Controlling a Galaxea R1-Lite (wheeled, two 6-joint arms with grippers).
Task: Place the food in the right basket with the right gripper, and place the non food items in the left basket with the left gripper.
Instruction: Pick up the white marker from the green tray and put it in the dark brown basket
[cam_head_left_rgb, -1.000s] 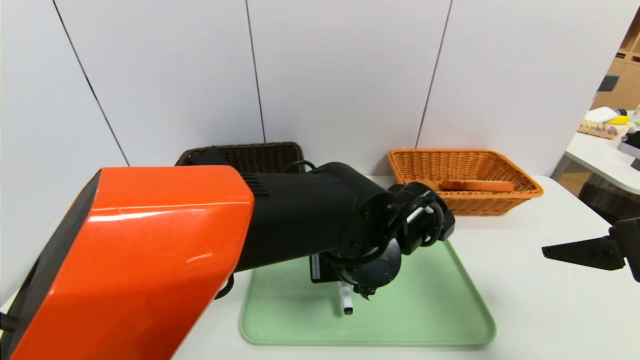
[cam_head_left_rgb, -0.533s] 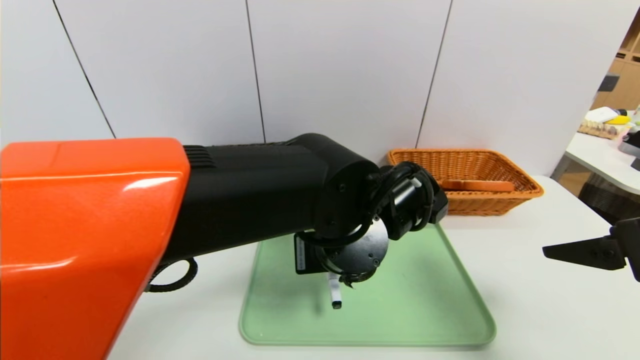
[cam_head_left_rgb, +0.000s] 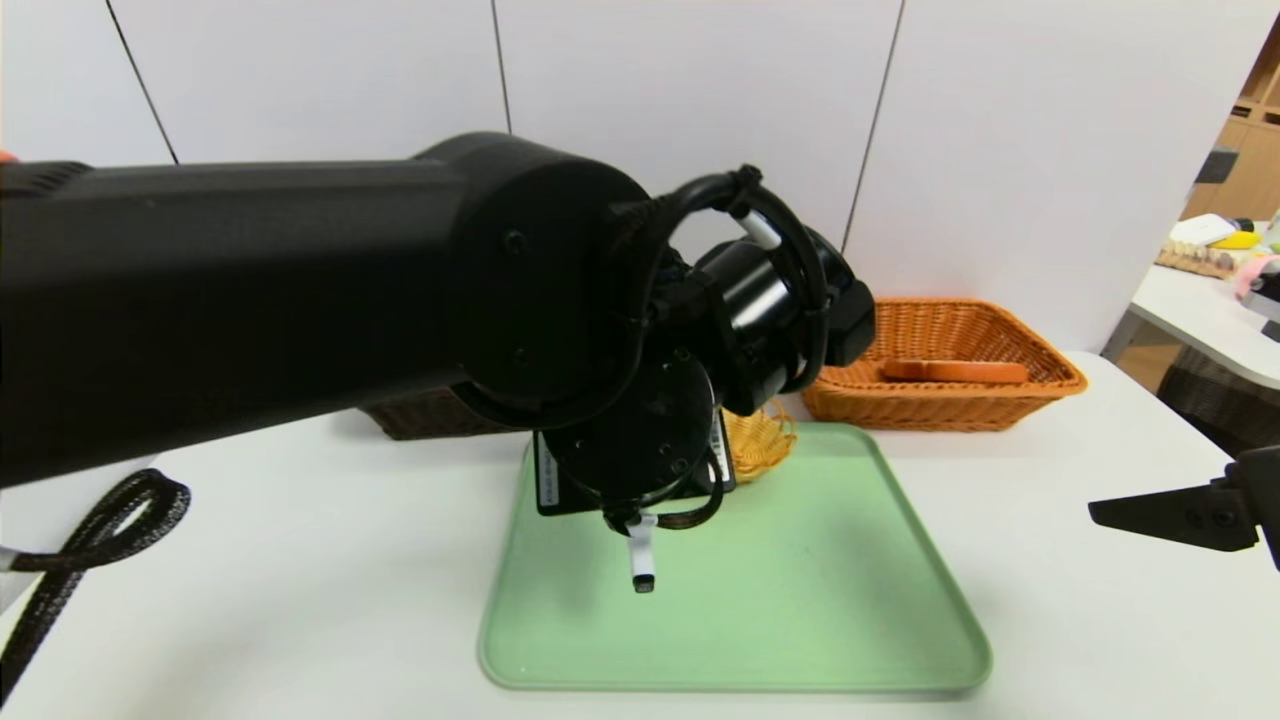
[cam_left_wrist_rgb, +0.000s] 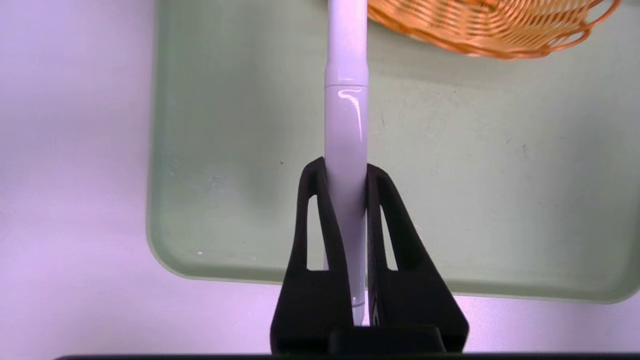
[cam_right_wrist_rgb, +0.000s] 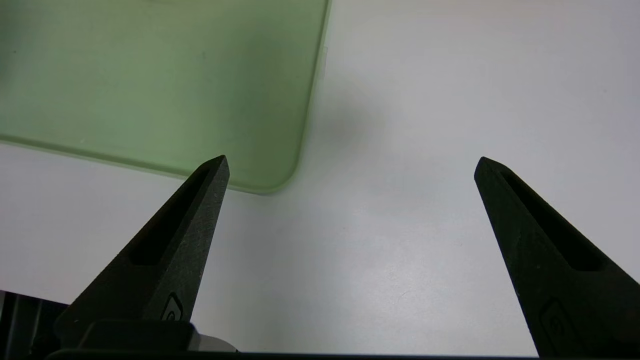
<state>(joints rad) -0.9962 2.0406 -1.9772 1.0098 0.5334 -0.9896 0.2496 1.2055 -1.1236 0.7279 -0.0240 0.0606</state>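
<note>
Head view: left gripper (cam_left_wrist_rgb: 346, 170) clamped on pen (cam_left_wrist_rgb: 345, 125), clear above tray (cam_head_left_rgb: 900, 640).
Pen's non-food, so judged bound for dark basket (cam_head_left_rgb: 420, 420) at table's back-left. Right gripper (cam_right_wrist_rgb: 350, 165) idle, fingers apart, off tray's right edge.

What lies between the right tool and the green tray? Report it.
Nothing but bare white table lies between the open right tool and the green tray; the right wrist view shows this.
</note>
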